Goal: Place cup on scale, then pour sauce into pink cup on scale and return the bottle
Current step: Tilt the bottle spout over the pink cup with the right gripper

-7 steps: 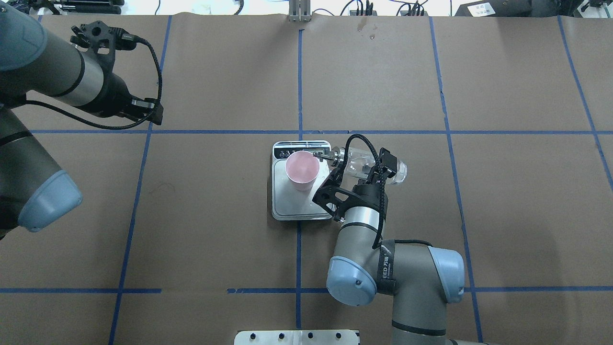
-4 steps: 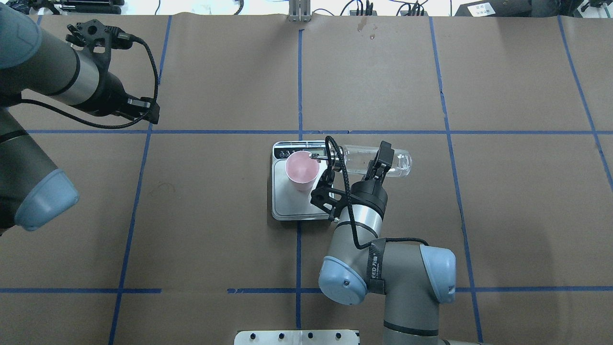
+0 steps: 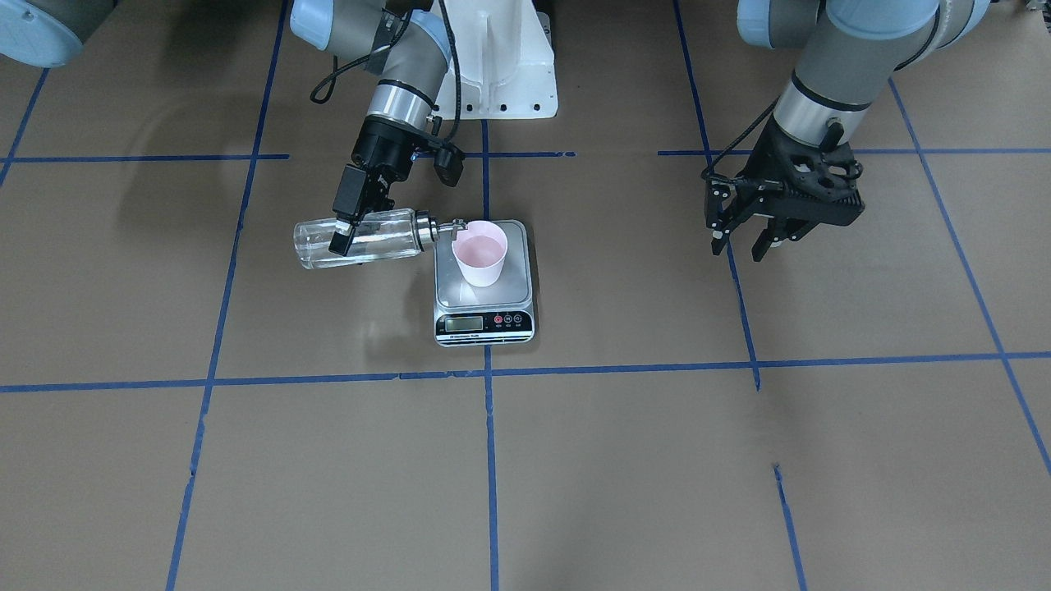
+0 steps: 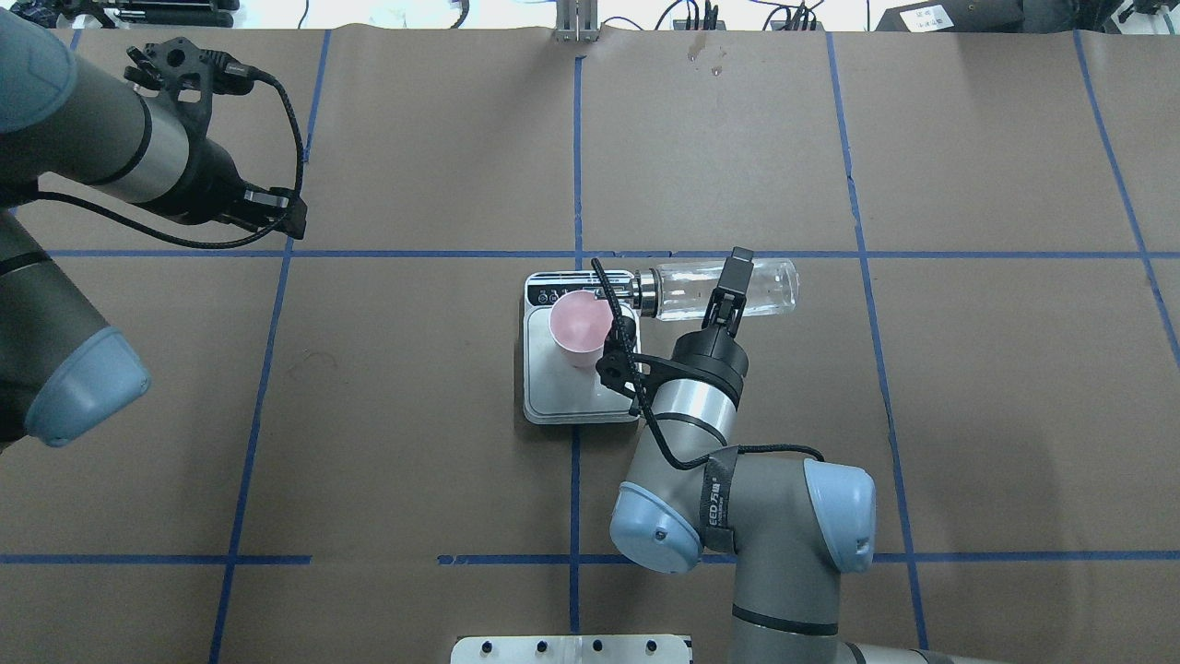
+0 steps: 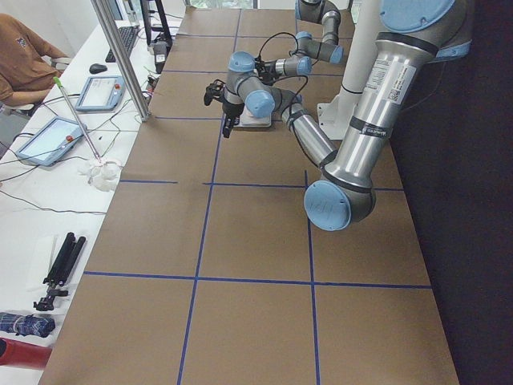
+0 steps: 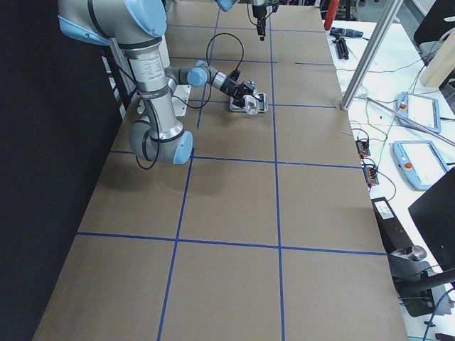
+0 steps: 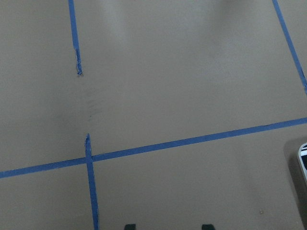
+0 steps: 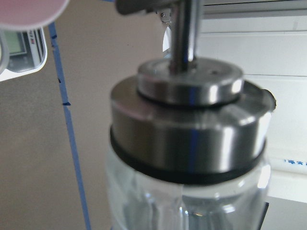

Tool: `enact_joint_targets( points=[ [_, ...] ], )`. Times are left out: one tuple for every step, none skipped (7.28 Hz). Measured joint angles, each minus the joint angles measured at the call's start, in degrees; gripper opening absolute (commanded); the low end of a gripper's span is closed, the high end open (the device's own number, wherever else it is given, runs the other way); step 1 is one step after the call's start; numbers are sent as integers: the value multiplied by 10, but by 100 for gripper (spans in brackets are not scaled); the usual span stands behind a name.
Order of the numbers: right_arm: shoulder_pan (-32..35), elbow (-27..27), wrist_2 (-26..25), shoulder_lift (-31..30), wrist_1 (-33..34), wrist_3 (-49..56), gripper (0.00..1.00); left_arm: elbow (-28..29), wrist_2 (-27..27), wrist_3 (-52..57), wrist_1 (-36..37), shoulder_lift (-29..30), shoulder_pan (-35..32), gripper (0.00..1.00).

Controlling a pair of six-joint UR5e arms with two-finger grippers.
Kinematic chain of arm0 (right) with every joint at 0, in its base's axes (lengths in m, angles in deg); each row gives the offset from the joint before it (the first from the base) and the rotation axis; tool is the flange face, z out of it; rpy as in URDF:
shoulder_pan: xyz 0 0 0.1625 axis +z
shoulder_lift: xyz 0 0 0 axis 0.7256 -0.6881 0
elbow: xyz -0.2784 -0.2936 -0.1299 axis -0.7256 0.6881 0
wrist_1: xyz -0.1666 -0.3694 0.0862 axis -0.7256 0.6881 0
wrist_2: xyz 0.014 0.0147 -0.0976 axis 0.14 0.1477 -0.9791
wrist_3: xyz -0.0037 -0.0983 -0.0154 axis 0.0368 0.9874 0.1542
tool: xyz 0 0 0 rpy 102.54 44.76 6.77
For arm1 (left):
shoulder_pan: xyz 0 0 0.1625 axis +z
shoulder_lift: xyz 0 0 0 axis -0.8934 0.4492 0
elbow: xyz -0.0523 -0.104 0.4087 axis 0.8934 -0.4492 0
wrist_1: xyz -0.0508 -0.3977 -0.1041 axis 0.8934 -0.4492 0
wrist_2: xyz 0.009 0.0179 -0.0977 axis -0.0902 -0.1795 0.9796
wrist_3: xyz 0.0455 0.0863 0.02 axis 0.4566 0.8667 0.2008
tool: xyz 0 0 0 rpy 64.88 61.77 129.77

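Observation:
The pink cup stands upright on the scale, on the side near its display. In the front view the cup sits on the silver platform. My right gripper is shut on the clear bottle, holding it nearly level beside the scale. Its silver cap points at the cup and the spout is at the cup's rim. The right wrist view is filled by the cap. I cannot make out the sauce. My left gripper hangs open and empty, far off to the side.
Brown paper with blue tape lines covers the table. The robot's white base is just behind the scale. A metal plate lies at the near edge. A person sits beyond the table's end, near tablets and cables.
The right wrist has turned and carried the bottle a little farther from the robot, bringing it from a tilt toward level. The left arm shifted slightly.

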Motion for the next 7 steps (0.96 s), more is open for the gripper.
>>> enact_joint_targets(
  points=[
    [2, 0, -5, 7, 18, 14, 0, 0, 0, 0, 0, 0, 0, 56],
    [2, 0, -9, 9, 28, 28, 0, 0, 0, 0, 0, 0, 0, 56],
    [2, 0, -15, 11, 41, 49, 0, 0, 0, 0, 0, 0, 1, 56],
    [3, -1, -21, 15, 59, 74, 0, -1, 0, 0, 0, 0, 1, 56],
    [3, -1, -25, 18, 72, 99, 0, -2, 0, 0, 0, 0, 1, 56],
    [3, -2, -27, 19, 78, 124, 0, -3, 0, 0, 0, 0, 2, 56],
    [3, -3, -30, 19, 80, 152, 0, -3, 0, 0, 0, 0, 2, 56]
  ],
)
